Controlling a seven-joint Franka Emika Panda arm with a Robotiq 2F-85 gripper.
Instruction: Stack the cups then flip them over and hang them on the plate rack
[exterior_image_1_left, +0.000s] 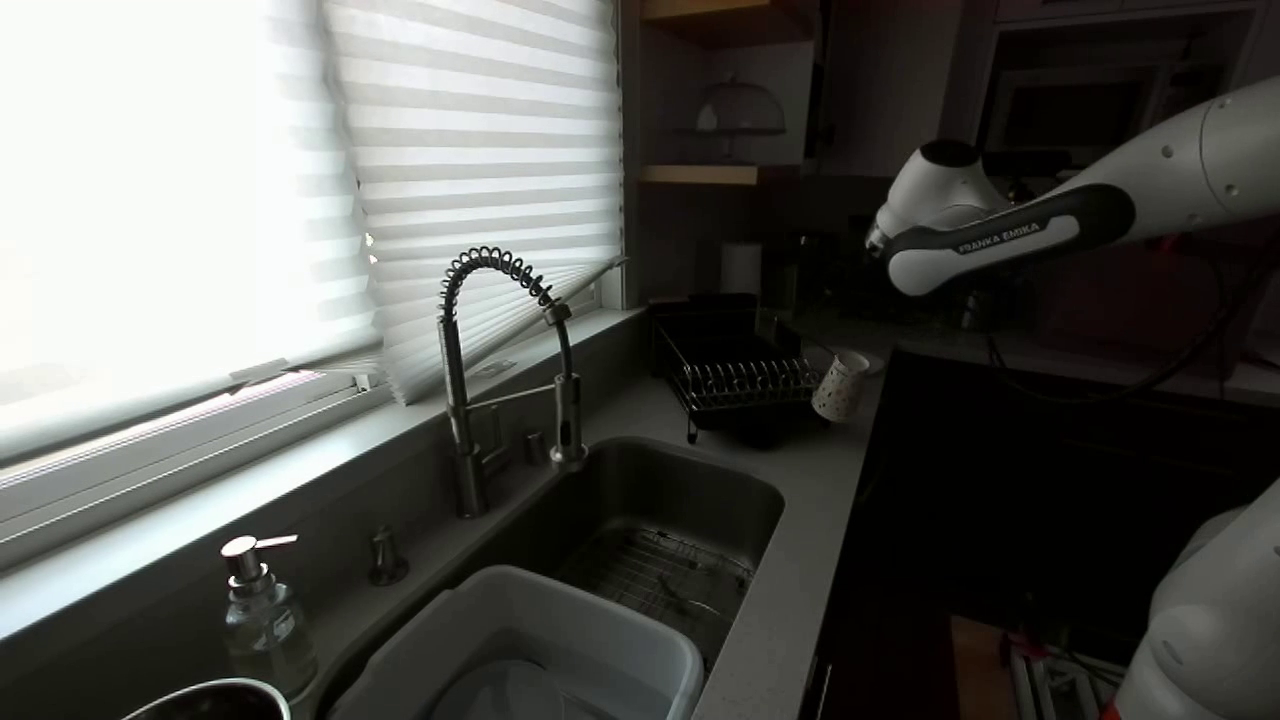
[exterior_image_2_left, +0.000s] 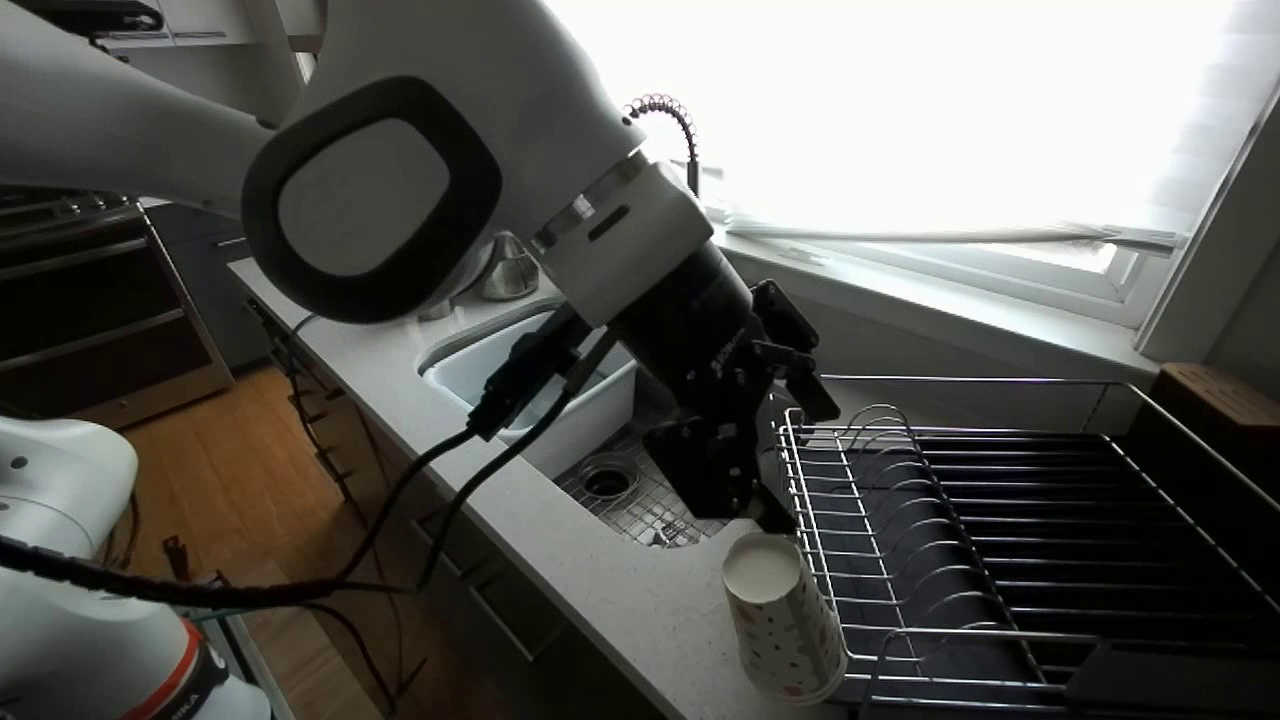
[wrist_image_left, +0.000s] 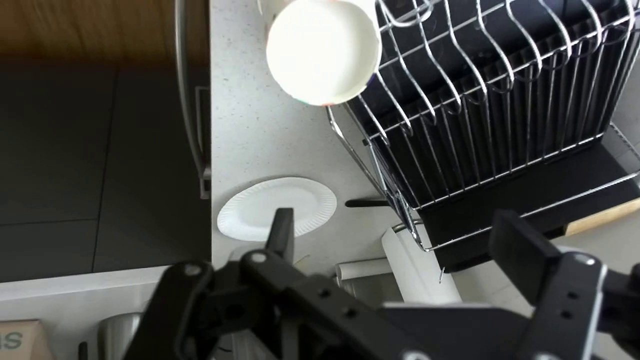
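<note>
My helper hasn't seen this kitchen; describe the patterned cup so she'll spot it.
Beside the sink, find the silver wire dish rack on the counter. At the rack's corner by the counter's front edge is the patterned cup, tilted, narrow end up. Scattered specks set it apart from the flat, plain white plate nearby.

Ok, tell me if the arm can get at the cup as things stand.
Probably yes: the arm hangs close by, jaws open, and nothing shows between them and the cup. The rack is close on one side, though, and may crowd the grip.
</note>
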